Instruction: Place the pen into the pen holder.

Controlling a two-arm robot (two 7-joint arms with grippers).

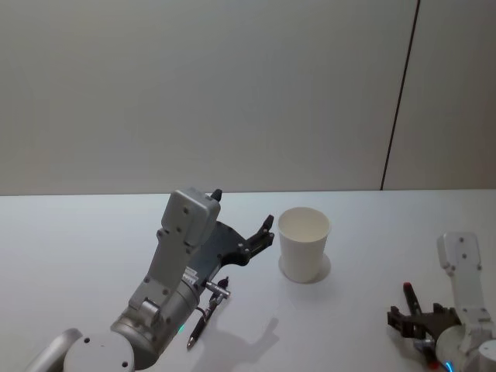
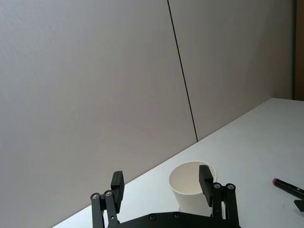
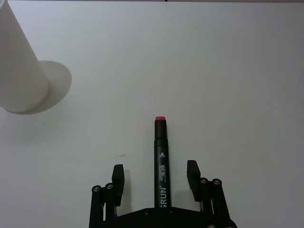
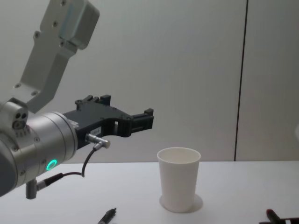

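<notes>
1. Right wrist view: the right claw [image 3: 155, 172] stands open just above the counter [image 3: 228, 71], one of its fingers [image 3: 118, 173] on each side of the pen [image 3: 160, 152]; a gap shows on both sides, so it has hold of nothing
2. The pen is a dark marker with a red end, lying flat on the counter; its near end is hidden under the claw's body, and the print on the barrel is cut off there
3. The pen holder [image 3: 19, 71], a white paper cup, stands upright on the counter well apart from the pen, its rim cut off by the edge of that view
4. Left wrist view: the left claw [image 2: 161, 180] is wide open and empty, raised in the air; the holder's mouth shows beyond it, one finger overlapping the rim, and the inside can be seen only partway down
5. Head view: the right claw sits low at the right, partly cut off by the edge
6. A slim dark pen [image 1: 203, 319] lies on the counter beside the left arm [image 1: 167, 287]; its upper end is hard to tell from the cable plug there
</notes>
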